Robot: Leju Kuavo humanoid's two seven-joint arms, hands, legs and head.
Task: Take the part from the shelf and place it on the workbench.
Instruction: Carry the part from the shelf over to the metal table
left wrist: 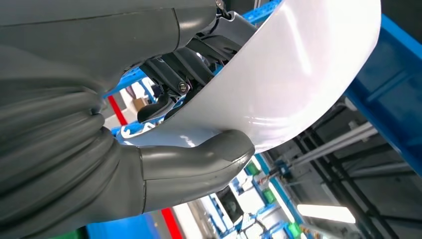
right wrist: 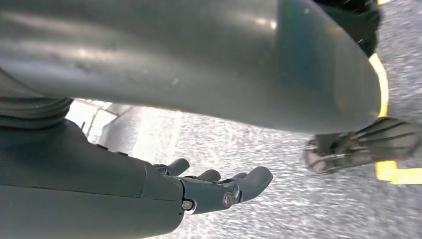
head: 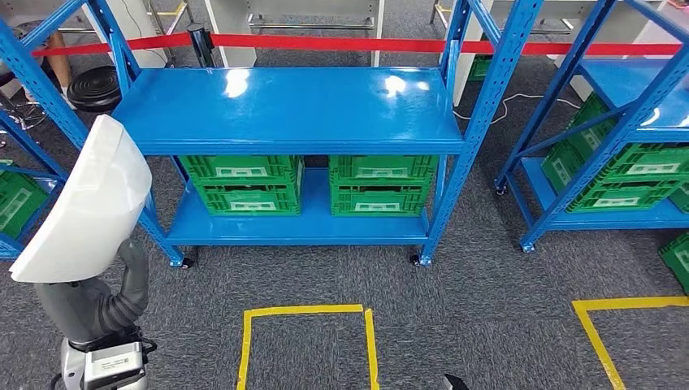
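Blue shelving (head: 288, 110) on grey carpet (head: 471, 317), yellow floor tape (head: 305, 309).

A warehouse: blue steel racks (head: 292, 110) holding green crates (head: 244, 185) (taped floor bays).

Green crates (head: 309, 185) sit in two side-by-side stacks on the bottom level, under a blue top board. More green crates (head: 621, 175) fill the rack at right, another green crate (head: 18, 199) at far left. Red barrier tape (head: 325, 42) runs across the far side. Yellow floor tape (head: 305, 310) marks squares on grey carpet (head: 471, 325) near the front. Black stool (head: 93, 88) far left.
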